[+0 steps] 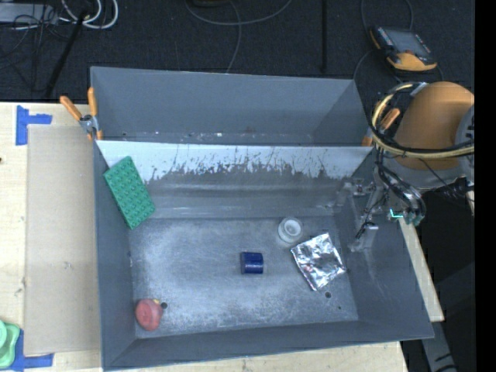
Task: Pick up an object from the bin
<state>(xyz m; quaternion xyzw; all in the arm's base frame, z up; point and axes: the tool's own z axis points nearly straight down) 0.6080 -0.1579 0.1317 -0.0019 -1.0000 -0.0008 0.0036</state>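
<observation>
You're still on the approach. The jaws hang empty-looking, and you cannot tell whether they are spread or pressed together. The crumpled silver foil wrapper lies just beside them, toward the grey metal bin's middle. Next, centre over it, then descend.

No text, label or number can be read anywhere.

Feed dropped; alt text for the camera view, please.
The gripper hangs by the bin's right wall, just right of a crumpled foil wrapper. Elsewhere: a white cap beside the wrapper, a blue block mid-floor, a red ball near-left, a green studded plate leaning on the left wall.
</observation>
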